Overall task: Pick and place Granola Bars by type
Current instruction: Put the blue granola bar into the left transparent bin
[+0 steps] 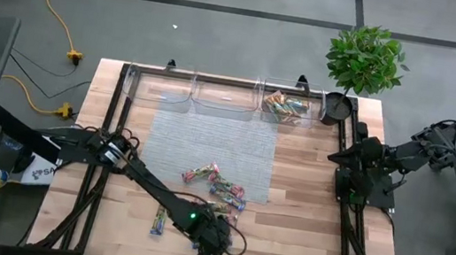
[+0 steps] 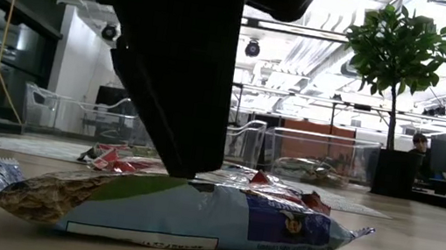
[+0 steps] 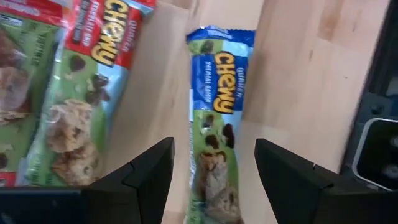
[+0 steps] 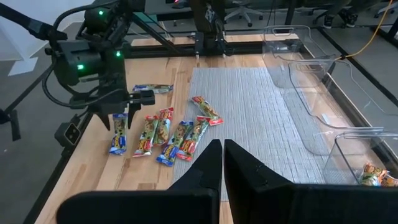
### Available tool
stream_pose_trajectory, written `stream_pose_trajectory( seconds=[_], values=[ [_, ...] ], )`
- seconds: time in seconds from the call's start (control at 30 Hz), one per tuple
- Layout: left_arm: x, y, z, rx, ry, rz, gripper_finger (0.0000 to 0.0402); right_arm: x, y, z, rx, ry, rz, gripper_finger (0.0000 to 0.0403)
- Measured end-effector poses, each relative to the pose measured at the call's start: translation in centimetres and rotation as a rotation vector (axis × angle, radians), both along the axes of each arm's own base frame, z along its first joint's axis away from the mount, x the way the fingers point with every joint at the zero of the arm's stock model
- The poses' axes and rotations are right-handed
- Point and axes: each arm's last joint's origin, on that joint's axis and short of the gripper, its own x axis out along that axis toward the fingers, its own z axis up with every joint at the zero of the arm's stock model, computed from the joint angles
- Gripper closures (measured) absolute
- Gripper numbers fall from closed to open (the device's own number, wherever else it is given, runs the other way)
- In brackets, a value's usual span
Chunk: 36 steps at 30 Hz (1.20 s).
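Note:
My left gripper (image 3: 214,180) is open, low over the table near its near edge (image 1: 213,247). Its two fingers stand on either side of a blue-and-green granola bar (image 3: 217,118), across its length, apart from it. That bar lies flat on the wood and also shows in the low view (image 2: 192,213). Two red-and-green bars (image 3: 81,93) lie next to it. Several more bars (image 1: 224,189) lie at the grey mat's near edge, and one blue bar (image 1: 158,221) lies apart to the left. My right gripper (image 4: 222,163) is shut and empty at the table's right side (image 1: 355,177).
Three clear bins stand along the far edge; the right one (image 1: 284,107) holds several bars, the other two (image 1: 193,91) show none. A potted plant (image 1: 362,61) stands at the far right corner. A grey woven mat (image 1: 213,139) covers the table's middle. Dark rails (image 1: 348,225) run along both sides.

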Motion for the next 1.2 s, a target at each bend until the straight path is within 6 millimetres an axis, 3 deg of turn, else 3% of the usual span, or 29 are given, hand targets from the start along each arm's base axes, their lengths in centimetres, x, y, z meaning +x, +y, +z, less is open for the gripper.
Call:
stream_pose_trajectory(
  seconds=[0.67,1.07,1.2],
  values=[
    [0.4,-0.4,-2.4,0.014,0.039,-0.033,0.0185,0.0,0.0,0.0,-0.001,-0.001,-0.003,0.0403],
    [0.4,-0.2,-2.6,0.043,0.040,0.015,0.0298,0.0,0.0,0.0,-0.004,-0.001,-0.002,0.0403],
    [0.8,-0.3,-1.6,0.057,0.045,0.044,0.0328,0.0,0.0,0.0,-0.003,-0.001,-0.003,0.0403]
  ],
)
